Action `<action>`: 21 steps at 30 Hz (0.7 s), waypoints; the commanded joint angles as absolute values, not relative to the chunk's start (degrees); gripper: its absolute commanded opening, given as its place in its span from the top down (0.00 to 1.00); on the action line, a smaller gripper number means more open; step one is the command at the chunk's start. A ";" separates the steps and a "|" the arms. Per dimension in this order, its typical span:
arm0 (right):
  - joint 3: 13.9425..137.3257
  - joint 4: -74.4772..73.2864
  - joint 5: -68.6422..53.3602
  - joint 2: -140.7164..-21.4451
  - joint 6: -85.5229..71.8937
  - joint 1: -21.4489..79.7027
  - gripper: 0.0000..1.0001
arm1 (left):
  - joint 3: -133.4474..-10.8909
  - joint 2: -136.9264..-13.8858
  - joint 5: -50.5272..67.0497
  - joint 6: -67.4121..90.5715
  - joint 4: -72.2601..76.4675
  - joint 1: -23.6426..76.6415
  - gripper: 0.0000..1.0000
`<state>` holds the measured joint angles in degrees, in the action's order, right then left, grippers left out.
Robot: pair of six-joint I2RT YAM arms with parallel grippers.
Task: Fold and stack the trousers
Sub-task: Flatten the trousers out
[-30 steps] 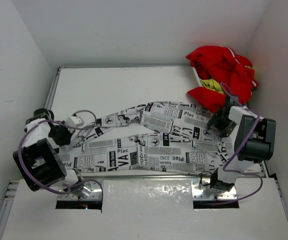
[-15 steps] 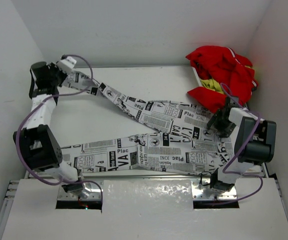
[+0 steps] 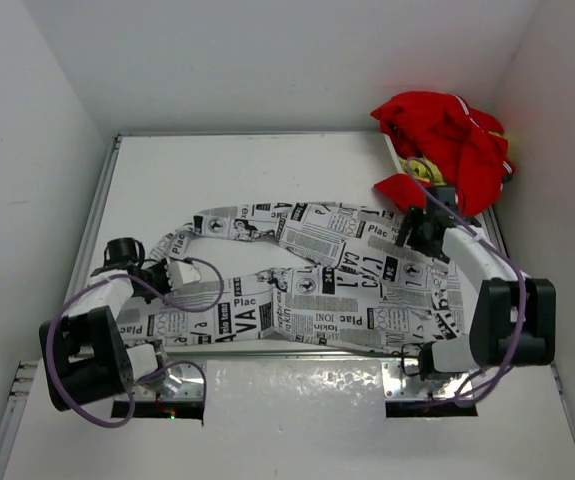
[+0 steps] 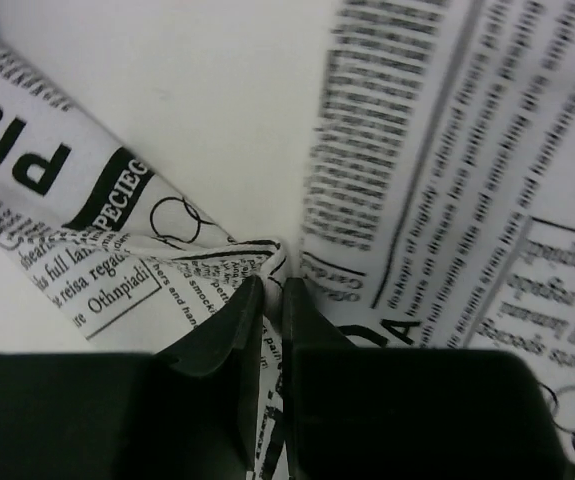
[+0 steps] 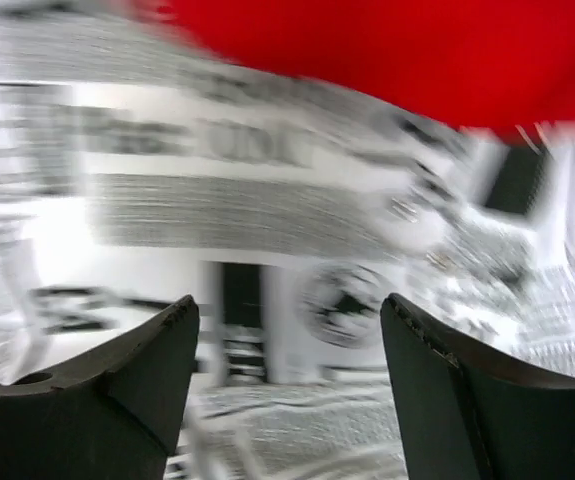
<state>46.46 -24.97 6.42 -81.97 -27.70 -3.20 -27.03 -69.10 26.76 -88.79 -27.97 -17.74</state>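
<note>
The trousers (image 3: 317, 270), white with black newspaper print, lie spread across the table with the waist on the right and both legs running left. My left gripper (image 3: 180, 272) is low at the left, where the two leg ends meet. In the left wrist view it (image 4: 272, 287) is shut on a pinched fold of the printed cloth (image 4: 217, 265). My right gripper (image 3: 413, 230) hovers over the waist end near the red pile. In the blurred right wrist view its jaws (image 5: 289, 305) stand open with nothing between them, printed cloth (image 5: 267, 220) below.
A heap of red clothes (image 3: 447, 135) with a bit of yellow sits at the back right corner, just beyond the right gripper, and shows as red cloth (image 5: 387, 50) in the right wrist view. White walls close in the table (image 3: 267, 170) on the left, back and right.
My left gripper, still holding the upper leg end, swung to the far left corner, then down by the lower leg's end. The right arm stretched forward, its gripper moving toward the red pile.
</note>
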 commanded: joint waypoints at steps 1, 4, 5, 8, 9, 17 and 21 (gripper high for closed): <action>50.71 -16.90 6.33 -76.83 -21.36 4.80 0.30 | -26.55 -67.15 28.83 -101.32 -39.71 -18.46 1.00; 52.38 -13.81 3.87 -76.55 -20.74 8.87 0.30 | -25.14 -66.80 24.36 -107.22 -43.85 -18.37 0.94; 53.17 -12.58 2.48 -77.07 -20.92 9.40 0.30 | -25.31 -66.62 23.48 -105.92 -43.42 -18.28 0.79; 55.01 -13.53 1.06 -80.40 -20.74 10.72 0.30 | -29.08 -66.53 22.15 -98.30 -41.40 -18.28 0.55; 55.37 -14.06 1.05 -81.29 -20.66 10.98 0.30 | -30.66 -66.45 22.84 -95.91 -41.31 -18.28 0.54; 59.14 -17.22 0.62 -85.86 -19.34 11.95 0.30 | -54.04 -65.74 34.18 -75.27 -48.34 -18.46 0.20; 61.96 -21.26 1.14 -89.72 -19.69 11.87 0.30 | -55.47 -66.35 28.79 -54.89 -37.82 -18.89 0.32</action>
